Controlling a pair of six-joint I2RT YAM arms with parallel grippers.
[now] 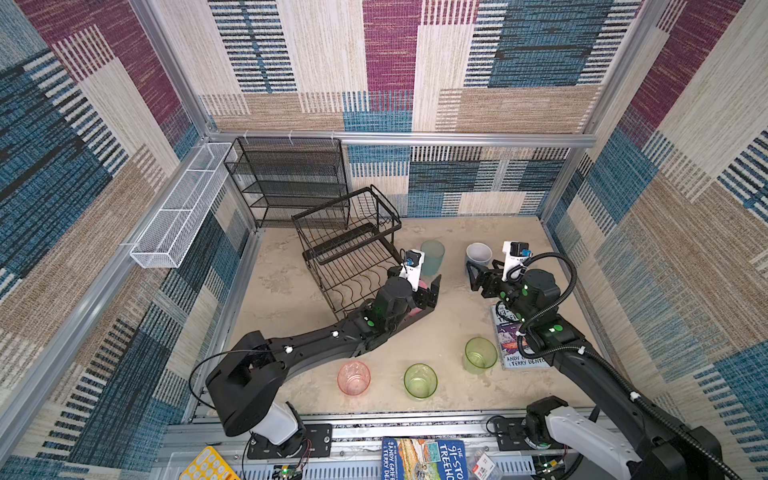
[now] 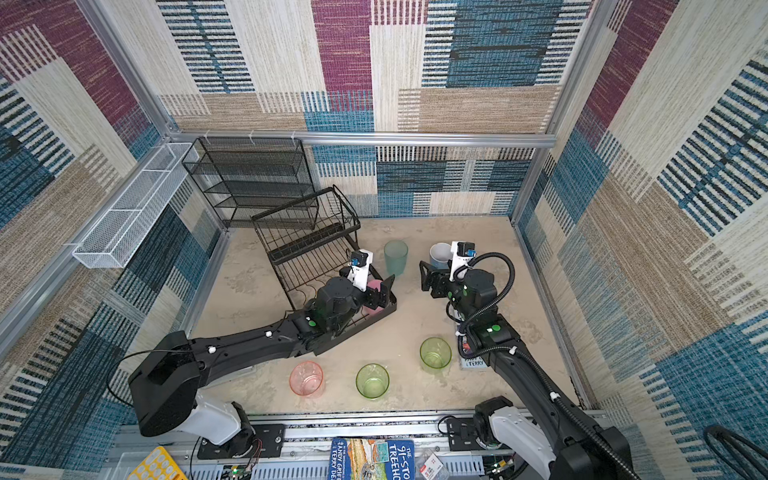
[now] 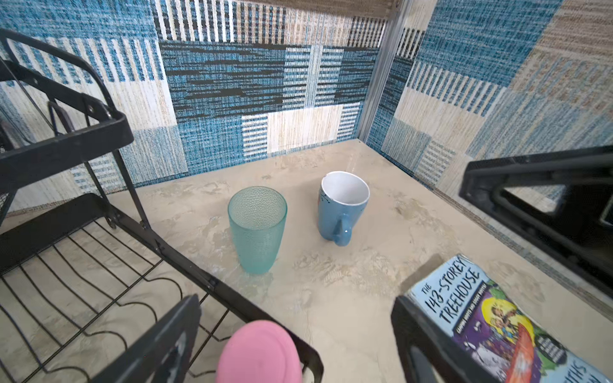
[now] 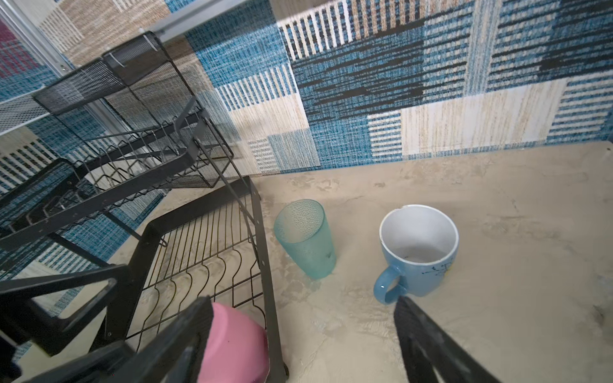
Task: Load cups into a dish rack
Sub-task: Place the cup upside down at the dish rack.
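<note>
My left gripper (image 3: 295,308) is over the near corner of the rack (image 1: 340,241), jaws wide apart and clamped on nothing. The pink cup (image 3: 258,351) sits upside down on the rack's lower tray in that corner. It lies between the jaws, closer to one finger and with a wide gap to the other.

My right gripper (image 4: 303,301) hangs over the counter (image 1: 291,299), jaws also apart and holding nothing. The mug (image 4: 418,248) stands upright just ahead of it, blue outside and white inside. A small dark marking on its side is not legible to me. The teal cup (image 3: 257,228) stands upright between the mug and the rack, just beside the rack's edge.

Along the counter's front edge, well apart from the rack, three cups stand upright: a clear pink cup (image 1: 353,377), a green cup (image 1: 420,380) and a second green cup (image 1: 481,354).

A book (image 3: 481,318) lies flat under my right arm, and its cover reads "THE 143-STOREY TREEHOUSE". In a top view its lower edge shows "ANDY" and "TERRY DENTO", partly covered. A second book (image 1: 424,459), past the front rail, shows "THE 91-STO" and "TREEHO", cut off by the frame. The red-and-white tag (image 1: 484,465) beside it is too small to read.
</note>
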